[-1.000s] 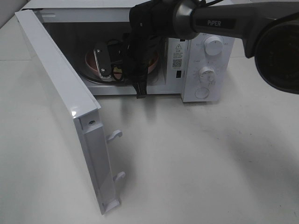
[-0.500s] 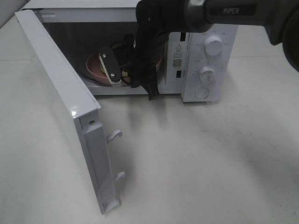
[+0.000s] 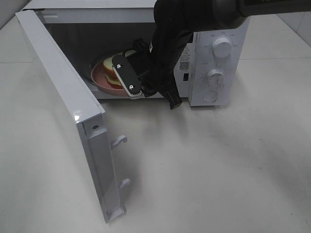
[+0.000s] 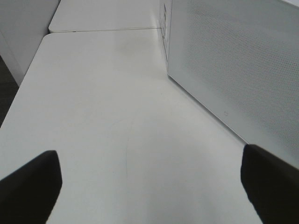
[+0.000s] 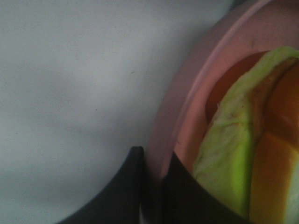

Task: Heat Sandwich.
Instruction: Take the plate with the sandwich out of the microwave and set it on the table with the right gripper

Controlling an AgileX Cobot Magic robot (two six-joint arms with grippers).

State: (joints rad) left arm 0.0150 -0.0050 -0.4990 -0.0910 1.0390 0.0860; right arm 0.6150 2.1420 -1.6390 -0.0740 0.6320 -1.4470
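- Right now the white microwave [image 3: 214,53] stands with its door [image 3: 63,121] swung wide toward the left side of the table [image 3: 218,170], so the cavity is open to me.
- Out of that cavity comes the pink plate [image 3: 99,77], held in my right gripper over the oven's front sill, with the sandwich [image 3: 115,76] lying on it.
- My right gripper [image 5: 152,182] is at the mouth of the cavity, fingers nearly closed and pinching the plate's rim: the wrist view shows one dark finger outside the pink lip and one inside it, beside the green lettuce edge of the filling.
- My left gripper [image 4: 149,182] hangs over bare table beside the perforated side wall of the oven, fingers spread as wide as they go and holding nothing.
- As I judge it, unloading has just begun: door opened, plate and sandwich on their way out.
- What is left: keep hold of the rim and draw the plate and sandwich clear of the oven.
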